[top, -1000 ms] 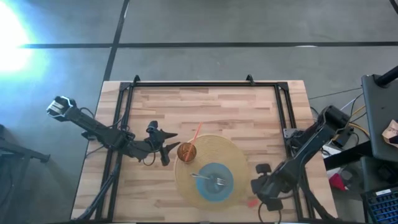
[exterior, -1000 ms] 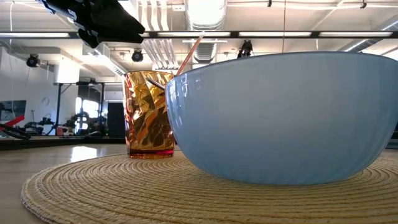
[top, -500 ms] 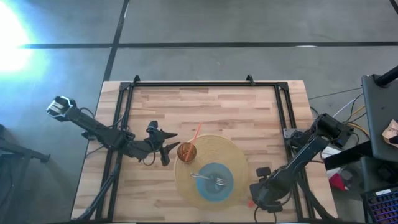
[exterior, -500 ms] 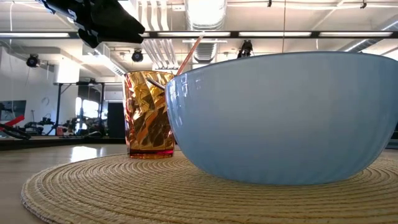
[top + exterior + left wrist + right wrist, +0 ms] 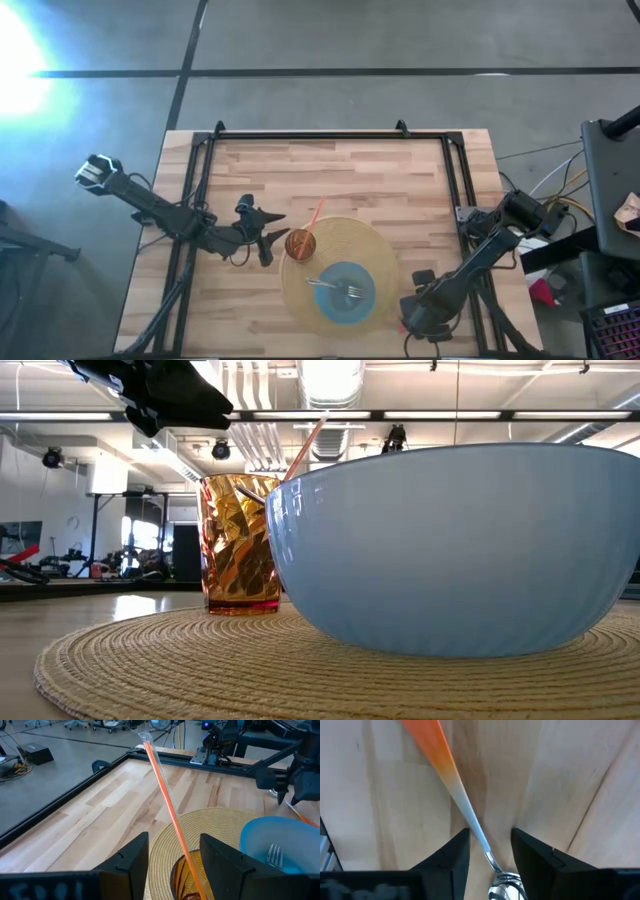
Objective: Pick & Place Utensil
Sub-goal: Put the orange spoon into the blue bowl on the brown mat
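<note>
A utensil with an orange handle (image 5: 427,742) fading to white lies flat on the wood, its metal head (image 5: 502,882) showing between my right gripper's fingers. My right gripper (image 5: 490,852) (image 5: 415,310) is open and low over the table's near right part, one finger on each side of the utensil's neck, touching nothing that I can see. In the high view the gripper hides the utensil. My left gripper (image 5: 265,233) (image 5: 172,857) hangs open just left of an amber cup (image 5: 300,243) that holds an orange straw (image 5: 167,805).
A round woven placemat (image 5: 368,240) carries the amber cup (image 5: 238,545) and a blue bowl (image 5: 360,305) (image 5: 450,550) with a metal fork (image 5: 338,289) (image 5: 274,854) inside. A black frame (image 5: 455,180) runs along the table's edges. Bare wood lies toward the far edge.
My right gripper has moved toward the table's near edge and down over the orange-handled utensil, and its arm has folded lower. The left arm, cup and bowl have kept still.
</note>
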Controlling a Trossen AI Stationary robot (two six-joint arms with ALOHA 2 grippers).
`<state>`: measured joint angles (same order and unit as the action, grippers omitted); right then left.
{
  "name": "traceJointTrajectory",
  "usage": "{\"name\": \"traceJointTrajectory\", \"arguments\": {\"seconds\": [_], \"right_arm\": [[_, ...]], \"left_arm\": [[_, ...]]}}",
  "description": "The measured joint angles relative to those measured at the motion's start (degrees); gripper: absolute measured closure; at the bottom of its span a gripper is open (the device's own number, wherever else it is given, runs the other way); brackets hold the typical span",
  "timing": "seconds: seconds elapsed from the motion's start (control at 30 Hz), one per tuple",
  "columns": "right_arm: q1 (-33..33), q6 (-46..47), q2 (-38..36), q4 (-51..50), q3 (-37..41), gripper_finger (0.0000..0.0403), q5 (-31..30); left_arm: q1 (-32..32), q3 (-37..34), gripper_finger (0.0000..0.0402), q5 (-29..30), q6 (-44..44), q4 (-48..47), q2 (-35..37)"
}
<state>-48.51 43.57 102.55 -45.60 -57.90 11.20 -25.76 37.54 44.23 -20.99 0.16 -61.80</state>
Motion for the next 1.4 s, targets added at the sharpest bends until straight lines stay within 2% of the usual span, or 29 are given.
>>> {"name": "traceJointTrajectory", "arguments": {"seconds": [0.2, 0.63, 0.93, 1.2, 1.4], "right_arm": [[0.02, 2.10, 1.09, -0.12, 0.02, 0.0283, -0.08], [0.09, 2.75, 0.96, -1.01, 0.17, 0.0388, -1.04], [0.02, 0.99, -0.92, -1.02, 0.30, 0.0389, -1.01], [-0.04, 0.95, -7.34, -0.68, 0.26, 0.0390, -0.85], [-0.03, 0.81, -13.49, -0.08, 0.21, 0.0390, -7.35]], "left_arm": [[-0.02, -0.02, 0.0232, -0.01, 0.00, 0.00, 0.00], [-0.02, -0.09, 0.0232, 0.00, 0.00, 0.00, 0.00], [0.00, -0.11, 0.0232, -0.02, -0.02, 0.00, 0.00], [0.00, -0.13, 0.0232, -0.01, 0.00, 0.00, 0.00], [0.00, -0.15, 0.0232, 0.00, -0.01, 0.00, 0.00]]}}
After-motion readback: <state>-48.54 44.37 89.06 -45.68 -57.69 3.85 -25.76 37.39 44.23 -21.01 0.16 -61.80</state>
